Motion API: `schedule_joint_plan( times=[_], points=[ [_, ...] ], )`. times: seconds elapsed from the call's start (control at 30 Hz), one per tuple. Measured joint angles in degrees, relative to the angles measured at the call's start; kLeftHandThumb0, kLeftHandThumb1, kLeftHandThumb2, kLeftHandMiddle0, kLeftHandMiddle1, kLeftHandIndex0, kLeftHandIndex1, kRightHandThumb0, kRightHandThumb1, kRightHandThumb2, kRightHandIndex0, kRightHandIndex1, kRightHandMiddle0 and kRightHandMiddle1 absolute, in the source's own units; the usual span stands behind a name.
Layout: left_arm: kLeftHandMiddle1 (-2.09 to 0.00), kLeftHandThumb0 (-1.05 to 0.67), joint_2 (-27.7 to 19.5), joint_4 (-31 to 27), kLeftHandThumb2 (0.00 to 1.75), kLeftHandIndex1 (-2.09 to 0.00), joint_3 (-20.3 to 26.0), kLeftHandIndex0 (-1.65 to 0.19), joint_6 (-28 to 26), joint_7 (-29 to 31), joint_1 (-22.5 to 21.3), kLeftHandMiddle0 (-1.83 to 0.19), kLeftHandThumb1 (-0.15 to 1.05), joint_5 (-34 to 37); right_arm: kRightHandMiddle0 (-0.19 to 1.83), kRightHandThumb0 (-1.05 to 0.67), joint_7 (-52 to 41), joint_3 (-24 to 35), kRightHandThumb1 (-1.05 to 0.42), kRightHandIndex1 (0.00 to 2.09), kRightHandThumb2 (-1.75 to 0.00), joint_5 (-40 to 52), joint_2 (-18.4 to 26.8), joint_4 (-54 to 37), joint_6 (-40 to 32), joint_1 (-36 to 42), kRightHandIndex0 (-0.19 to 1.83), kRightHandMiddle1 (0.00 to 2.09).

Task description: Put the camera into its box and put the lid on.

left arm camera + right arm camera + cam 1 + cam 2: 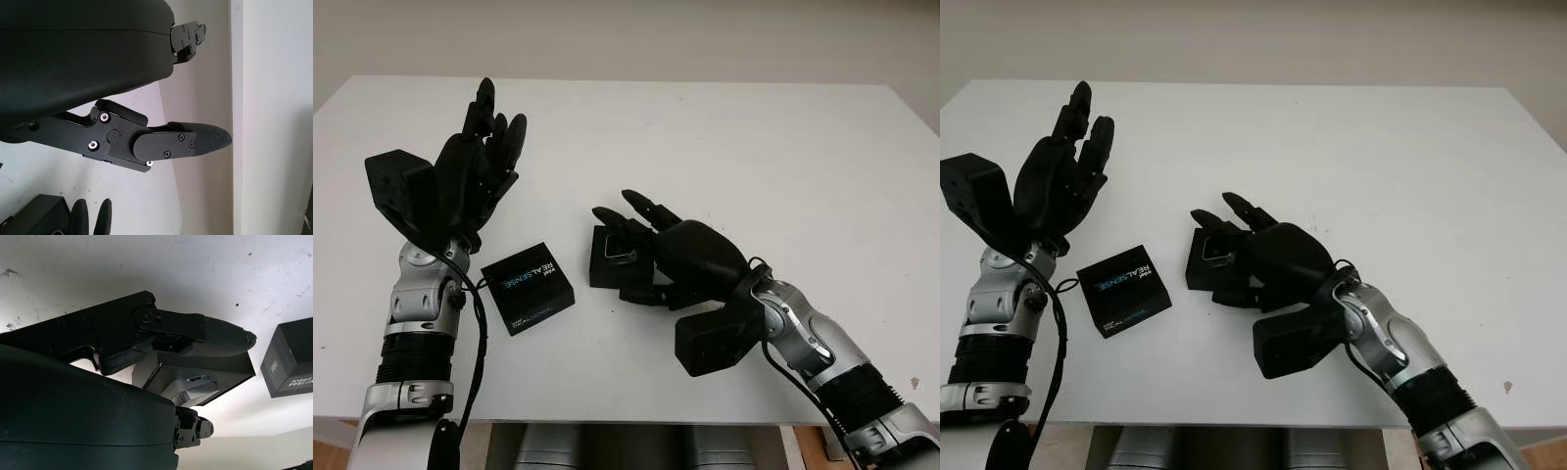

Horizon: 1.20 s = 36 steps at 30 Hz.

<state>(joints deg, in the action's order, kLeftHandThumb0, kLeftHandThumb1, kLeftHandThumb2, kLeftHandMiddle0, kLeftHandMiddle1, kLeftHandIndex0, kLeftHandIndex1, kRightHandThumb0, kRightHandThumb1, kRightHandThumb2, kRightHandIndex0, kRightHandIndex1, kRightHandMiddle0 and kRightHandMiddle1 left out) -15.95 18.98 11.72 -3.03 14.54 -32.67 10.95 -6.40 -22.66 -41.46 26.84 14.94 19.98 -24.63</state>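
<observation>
Box (612, 257) and camera (191, 390) partly hidden under right hand (677, 257) fingers (215, 339)

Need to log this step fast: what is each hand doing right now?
Left hand: open, raised above the white table, holding nothing.
Right hand: open, over the open black box with the silver camera inside.

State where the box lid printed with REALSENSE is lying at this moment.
In the left eye view the lid lies on the white table, near its front edge, between the raised left hand and the open box under the right hand.
</observation>
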Motion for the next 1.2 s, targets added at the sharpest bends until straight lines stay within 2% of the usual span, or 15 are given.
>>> schedule_joint_plan(
  times=[1.0,1.2],
  points=[
    [-0.05,-0.64,0.0,-0.6,0.4,-0.05,0.4,0.19,-0.54,-0.59,0.08,0.17,1.05,0.02,-0.06,-0.88,-3.88,-0.14,-1.05,0.06,-0.59,0.21,-0.95,-0.16,-4.61,0.94,-0.16,0.05],
    [-0.06,-0.63,-0.02,-0.59,0.41,-0.06,0.54,0.17,-0.49,-0.66,0.08,0.17,1.05,-0.01,-0.16,-0.85,-2.65,2.27,-1.05,0.02,-0.6,6.67,-3.03,0.17,-4.34,0.98,-0.19,0.02]
  ],
)
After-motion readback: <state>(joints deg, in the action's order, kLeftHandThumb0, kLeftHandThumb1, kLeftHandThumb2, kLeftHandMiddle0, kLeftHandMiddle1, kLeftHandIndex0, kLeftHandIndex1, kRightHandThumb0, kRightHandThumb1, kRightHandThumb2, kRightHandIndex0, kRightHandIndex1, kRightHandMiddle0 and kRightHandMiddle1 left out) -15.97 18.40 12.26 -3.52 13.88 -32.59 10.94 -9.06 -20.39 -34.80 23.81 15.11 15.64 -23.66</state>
